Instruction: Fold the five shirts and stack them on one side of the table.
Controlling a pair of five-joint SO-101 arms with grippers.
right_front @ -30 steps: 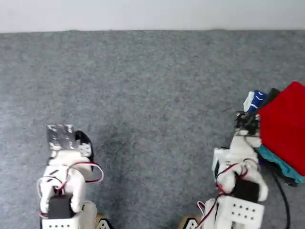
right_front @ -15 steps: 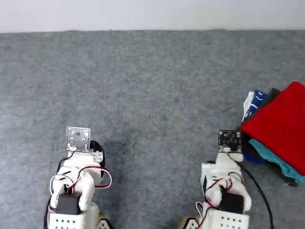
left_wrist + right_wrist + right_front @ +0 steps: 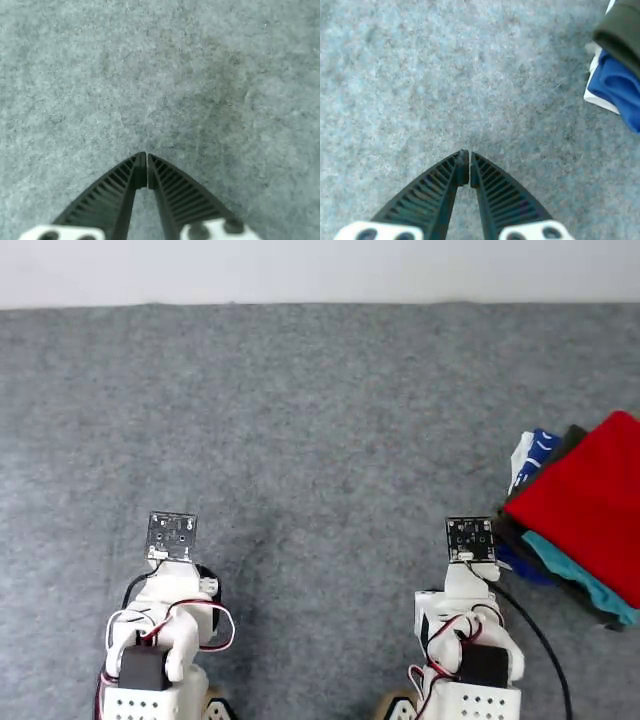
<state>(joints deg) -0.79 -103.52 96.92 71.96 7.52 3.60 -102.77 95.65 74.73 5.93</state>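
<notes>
The stack of shirts [image 3: 585,525] is sitting at the right edge of the table [image 3: 320,410], red shirt [image 3: 590,495] on top. It is lying just right of the right gripper [image 3: 470,156]. The left gripper [image 3: 146,159] is sitting well apart, so the right arm is the nearer one. Both pincers are hanging over grey felt, jaws pressed together and gripping nothing. The pile is lying skewed, one corner pointing far. Its right side is running out of sight, so I cannot tell its long axis.
</notes>
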